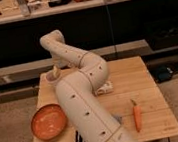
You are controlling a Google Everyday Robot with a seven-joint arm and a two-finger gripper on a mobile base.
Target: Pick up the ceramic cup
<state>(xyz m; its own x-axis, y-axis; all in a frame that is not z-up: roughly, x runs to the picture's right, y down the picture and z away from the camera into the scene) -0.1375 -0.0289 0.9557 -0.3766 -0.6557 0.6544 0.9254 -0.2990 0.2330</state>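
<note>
In the camera view, a light wooden bench (140,85) stands before a dark shelving unit, and the robot's thick cream-coloured jointed arm (85,106) rises from the near edge, bends at an elbow over the middle of the bench and reaches back toward the far left corner. There the tool (56,72) hangs just at the small cream-white ceramic cup (50,77), which stands upright on the bench near that far left corner, partly hidden by the arm; whether the tool grips it cannot be told. A wide orange bowl (49,122) sits at the near left, well apart from the cup. An orange carrot (137,116) lies at the near right. A small white packet (105,88) peeks out beside the elbow, and a dark flat object (79,140) lies at the near edge by the arm.
</note>
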